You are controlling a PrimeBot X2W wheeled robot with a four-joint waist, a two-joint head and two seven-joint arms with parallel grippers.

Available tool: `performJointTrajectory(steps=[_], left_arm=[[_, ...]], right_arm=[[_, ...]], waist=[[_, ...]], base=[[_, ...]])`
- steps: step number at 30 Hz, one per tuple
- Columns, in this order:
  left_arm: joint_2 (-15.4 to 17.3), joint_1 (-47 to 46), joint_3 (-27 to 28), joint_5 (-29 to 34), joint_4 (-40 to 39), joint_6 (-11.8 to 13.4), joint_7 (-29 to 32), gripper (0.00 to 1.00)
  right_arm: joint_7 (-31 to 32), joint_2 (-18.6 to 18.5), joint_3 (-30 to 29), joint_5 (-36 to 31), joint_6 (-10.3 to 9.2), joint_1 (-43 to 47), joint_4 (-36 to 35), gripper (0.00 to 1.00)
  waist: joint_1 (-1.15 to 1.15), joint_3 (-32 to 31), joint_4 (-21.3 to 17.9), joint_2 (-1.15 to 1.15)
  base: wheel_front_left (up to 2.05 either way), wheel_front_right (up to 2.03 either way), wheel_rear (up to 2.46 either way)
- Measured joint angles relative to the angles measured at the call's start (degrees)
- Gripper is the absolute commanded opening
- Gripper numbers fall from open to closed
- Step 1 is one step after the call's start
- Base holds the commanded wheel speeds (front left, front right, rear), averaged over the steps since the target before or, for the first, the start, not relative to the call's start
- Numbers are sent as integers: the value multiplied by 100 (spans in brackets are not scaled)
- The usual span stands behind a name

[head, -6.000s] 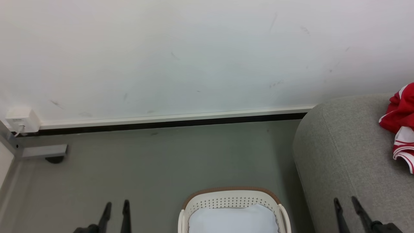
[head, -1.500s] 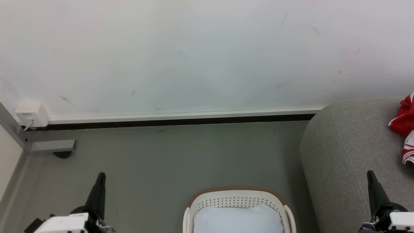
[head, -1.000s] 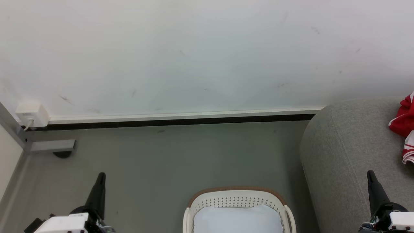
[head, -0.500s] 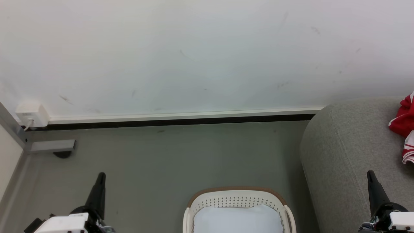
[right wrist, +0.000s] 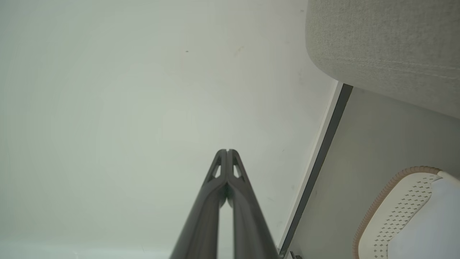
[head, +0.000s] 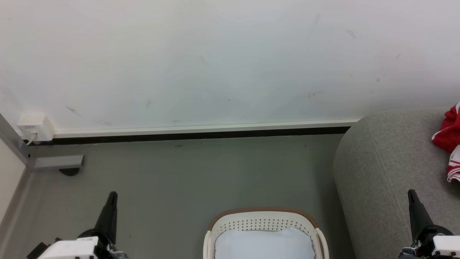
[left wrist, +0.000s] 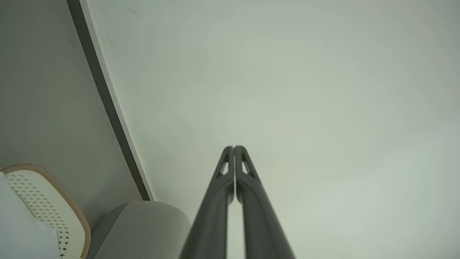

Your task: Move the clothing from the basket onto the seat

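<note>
As seen from the head, the perforated cream basket [head: 262,225], brown-rimmed, stands on the floor [head: 179,180] beside the rounded grey fabric seat [head: 381,169], pale cloth [head: 264,245] inside. Left wrist view: left pincer [left wrist: 233,148] clenched, empty. Right wrist view: right pincer [right wrist: 227,151] clenched, empty.

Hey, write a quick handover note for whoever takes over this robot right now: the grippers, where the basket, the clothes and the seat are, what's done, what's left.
Left gripper: shut, empty, raised to the left of the basket.
Right gripper: shut, empty, in front of the seat.
Basket: on the floor between the grippers, beside the seat, with a pale garment inside.
Done: a red and white garment lies on the seat.
Left: lift the pale garment out and put it on the seat. Whether anything lies under it cannot be seen.
</note>
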Motion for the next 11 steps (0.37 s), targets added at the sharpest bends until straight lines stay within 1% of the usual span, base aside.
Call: performJointTrajectory(steps=[11], left_arm=[[0, -1, 0, 0, 0, -1, 0, 0]], right_arm=[[0, 0, 1, 0, -1, 0, 0, 0]], waist=[[0, 0, 0, 0]], base=[[0, 0, 0]])
